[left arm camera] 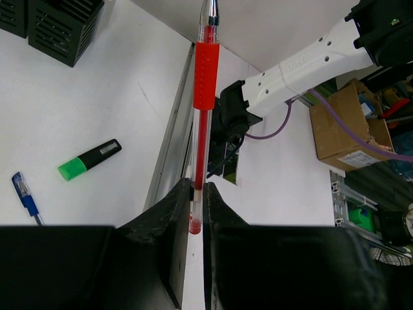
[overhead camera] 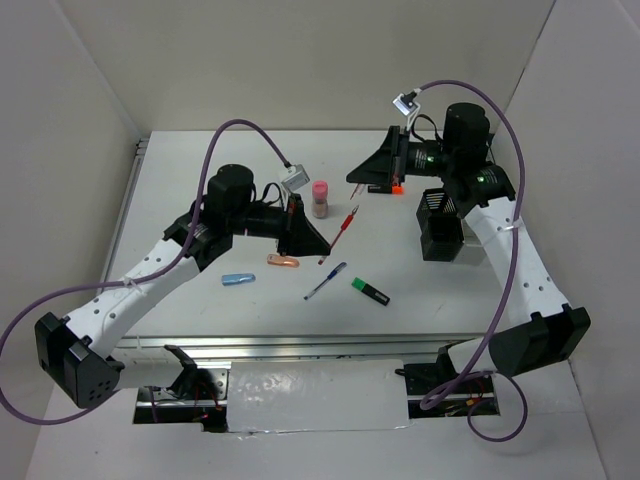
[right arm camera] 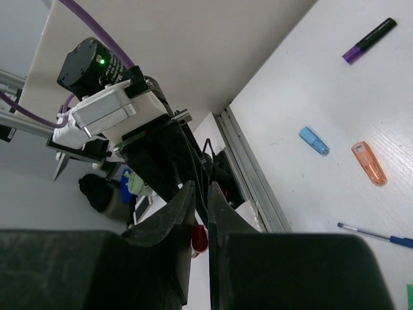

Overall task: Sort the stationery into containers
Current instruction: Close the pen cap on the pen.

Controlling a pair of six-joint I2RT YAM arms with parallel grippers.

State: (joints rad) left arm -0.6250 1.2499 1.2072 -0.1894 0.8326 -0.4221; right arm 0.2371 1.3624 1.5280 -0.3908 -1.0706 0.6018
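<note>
My left gripper (overhead camera: 318,247) (left arm camera: 198,187) is shut on the back end of a red pen (overhead camera: 345,225) (left arm camera: 205,77), which sticks out straight ahead of the jaws. My right gripper (overhead camera: 352,178) (right arm camera: 199,187) is raised at the back of the table. Its jaws are nearly closed on an orange-red piece (overhead camera: 397,188) (right arm camera: 201,237), of which only an end shows. The black mesh cup (overhead camera: 440,222) (left arm camera: 64,29) stands under the right arm. The white tray (overhead camera: 478,250) beside it is mostly hidden.
On the table lie a pink-capped cylinder (overhead camera: 320,198), an orange cap (overhead camera: 284,262) (right arm camera: 369,163), a blue cap (overhead camera: 238,279) (right arm camera: 313,140), a blue pen (overhead camera: 326,281) (left arm camera: 26,197) and a green/black highlighter (overhead camera: 370,291) (left arm camera: 89,159). A purple-tipped marker (right arm camera: 369,40) shows in the right wrist view.
</note>
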